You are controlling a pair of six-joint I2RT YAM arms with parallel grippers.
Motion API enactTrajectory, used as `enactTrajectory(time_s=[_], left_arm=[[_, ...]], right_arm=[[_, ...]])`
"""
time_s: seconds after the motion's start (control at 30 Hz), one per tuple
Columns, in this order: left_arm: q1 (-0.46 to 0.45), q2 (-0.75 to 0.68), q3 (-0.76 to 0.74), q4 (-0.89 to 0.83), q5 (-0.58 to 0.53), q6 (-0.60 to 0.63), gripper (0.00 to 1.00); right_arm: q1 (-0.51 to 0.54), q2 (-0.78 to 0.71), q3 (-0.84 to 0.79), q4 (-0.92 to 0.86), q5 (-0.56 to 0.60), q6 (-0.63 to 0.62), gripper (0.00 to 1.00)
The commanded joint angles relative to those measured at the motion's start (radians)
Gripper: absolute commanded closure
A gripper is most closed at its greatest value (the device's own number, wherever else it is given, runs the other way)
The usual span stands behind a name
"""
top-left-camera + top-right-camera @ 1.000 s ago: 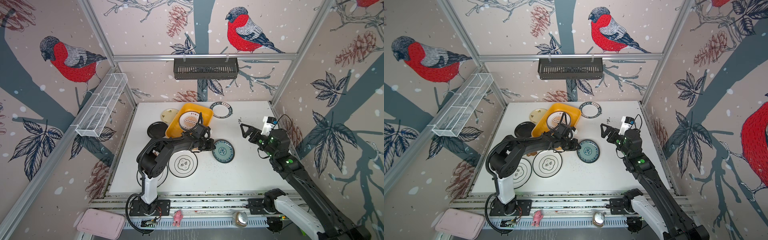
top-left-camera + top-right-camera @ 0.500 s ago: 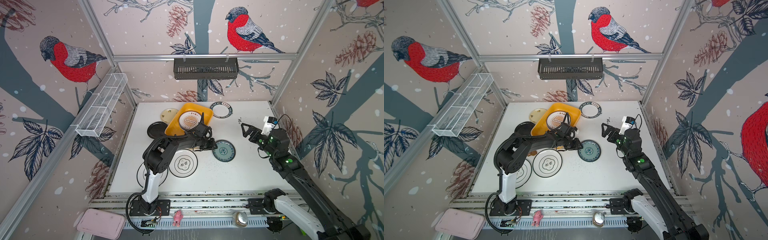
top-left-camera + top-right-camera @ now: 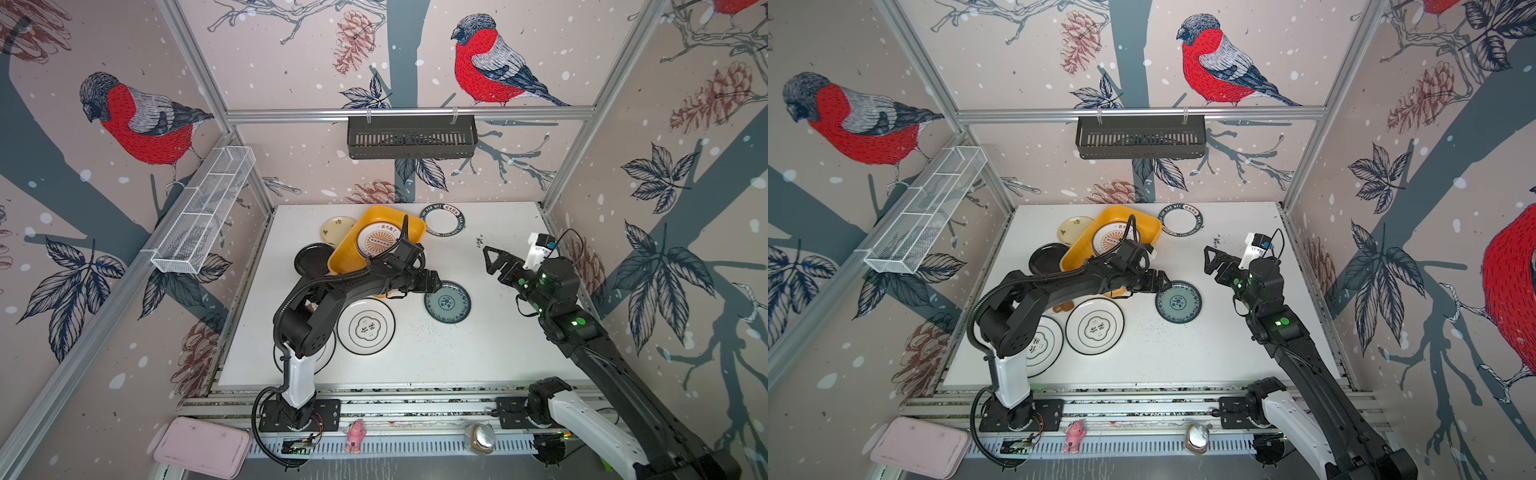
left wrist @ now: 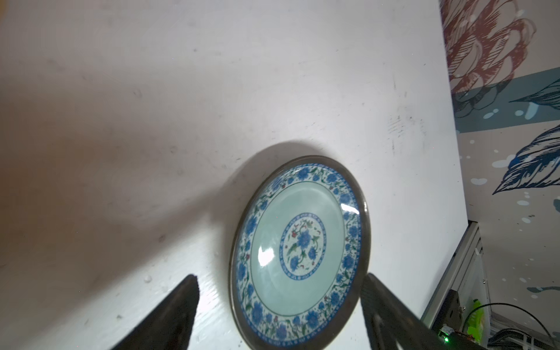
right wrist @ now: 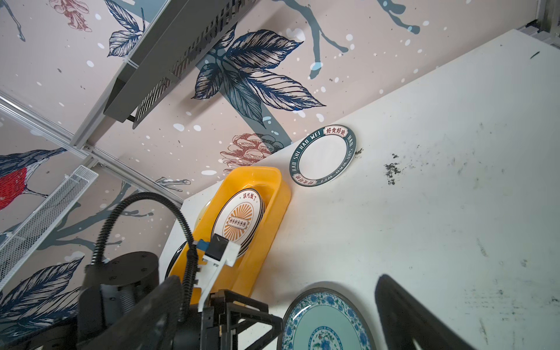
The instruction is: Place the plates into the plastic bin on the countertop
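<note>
Bin (image 3: pixel 345 252): yellow-orange, at the back of the countertop (image 3: pixel 478 353), left of centre.
- In it: sunburst plate (image 3: pixel 376 241), face up, on top. The right wrist view shows more rims stacked under it. I can't count them.
- The bin's near end is hidden behind the left arm (image 3: pixel 332 286).

Plates outside the bin, all on the countertop:
- Teal plate (image 3: pixel 447 302): flat, mid-table, near the bin's near end but clear of it.
- Lettered plate (image 3: pixel 442 219): beside the bin's far right corner, not touching.
- Cream plate (image 3: pixel 336 230) and black plate (image 3: pixel 311 259): on the bin's left, each partly covered by its wall.
- White plate (image 3: pixel 365 326): toward the front.
- Second white plate (image 3: pixel 1046 336): largely under the left arm.

Left gripper (image 4: pixel 279 276): low at the teal plate's rim, jaws spread wide, gripping nothing. In the left wrist view one finger (image 4: pixel 381 303) sits close against the rim, contact unclear. The other stands apart.

Right gripper (image 3: pixel 489 259): raised over the table's right side, jaws released wide, empty.

Black basket (image 3: pixel 411 137) on the back wall: inside not visible.

Small brown thing (image 3: pixel 1063 307) under the left arm: too hidden to identify.
</note>
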Motion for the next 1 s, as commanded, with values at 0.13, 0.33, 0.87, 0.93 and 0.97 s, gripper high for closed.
enactTrajectory(time_s=[0.13, 0.33, 0.87, 0.93, 0.97], left_arm=[[-0.005, -0.182, -0.069, 0.103, -0.034, 0.126, 0.10], [-0.004, -0.433, -0.191, 0.195, -0.107, 0.213, 0.04], [0.225, -0.685, -0.425, 0.393, -0.138, 0.188, 0.04], [0.235, -0.689, -0.441, 0.410, -0.138, 0.188, 0.04], [0.239, -0.691, -0.450, 0.421, -0.142, 0.190, 0.04]], right_arm=[[-0.002, 0.015, -0.014, 0.051, 0.030, 0.039, 0.00], [-0.003, 0.093, 0.023, 0.060, 0.070, 0.059, 0.00], [-0.030, 0.598, 0.236, 0.168, 0.082, 0.229, 0.00], [-0.035, 0.685, 0.297, 0.176, 0.070, 0.238, 0.00], [-0.036, 0.735, 0.332, 0.173, 0.063, 0.243, 0.00]])
